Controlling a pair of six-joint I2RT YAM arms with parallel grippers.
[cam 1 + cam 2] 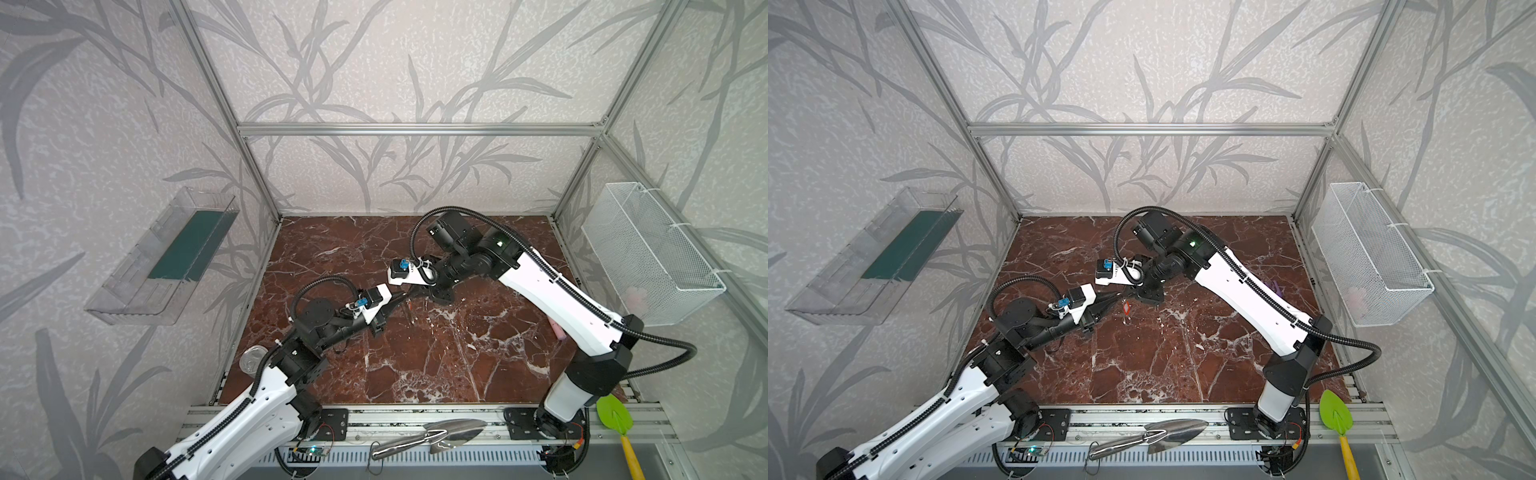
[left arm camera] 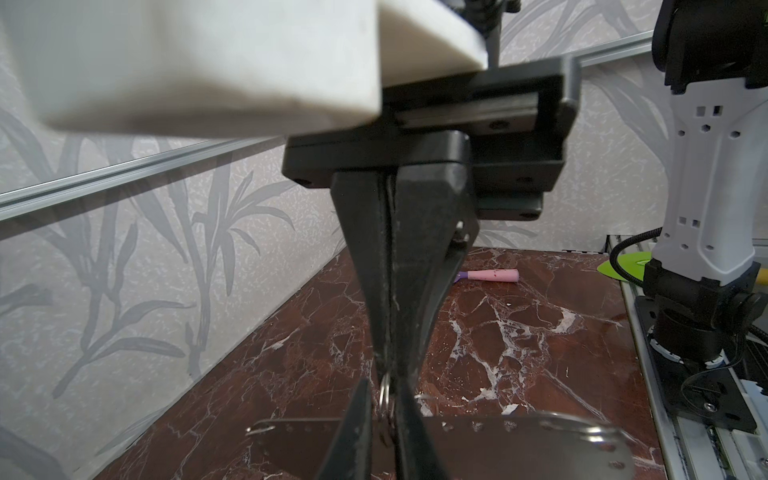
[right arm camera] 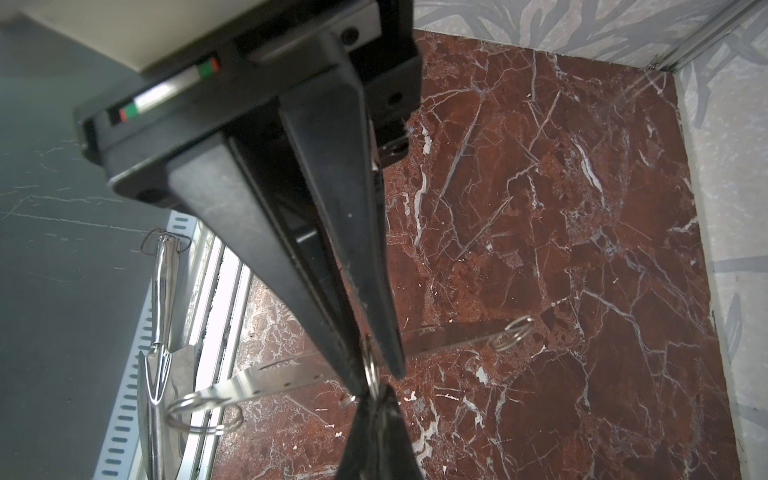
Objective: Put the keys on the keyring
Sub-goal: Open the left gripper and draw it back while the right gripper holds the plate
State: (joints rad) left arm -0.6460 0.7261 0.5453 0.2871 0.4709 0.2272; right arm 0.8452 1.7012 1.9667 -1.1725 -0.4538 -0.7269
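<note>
Both grippers meet tip to tip above the middle of the red marble table (image 1: 415, 365). The keyring's thin wire loop (image 2: 384, 390) stands edge-on between them. My right gripper (image 3: 376, 380) is shut on the loop (image 3: 371, 365) from above. My left gripper (image 2: 382, 401) comes from the opposite side, its fingers pressed in on the same loop. The red tag (image 1: 1126, 308) hangs just below the fingertips. The keys, a flat grey plate (image 2: 519, 444) with a row of dots, lie crosswise right behind the tips. In the right wrist view the plate (image 3: 282, 380) carries wire rings at both ends.
A steel trowel (image 1: 436, 436) lies on the front rail and a green spatula (image 1: 614, 411) at the front right. A pink stick (image 2: 494, 275) lies near the right arm. A white wire basket (image 1: 648, 253) hangs on the right wall, a clear tray (image 1: 166, 257) on the left.
</note>
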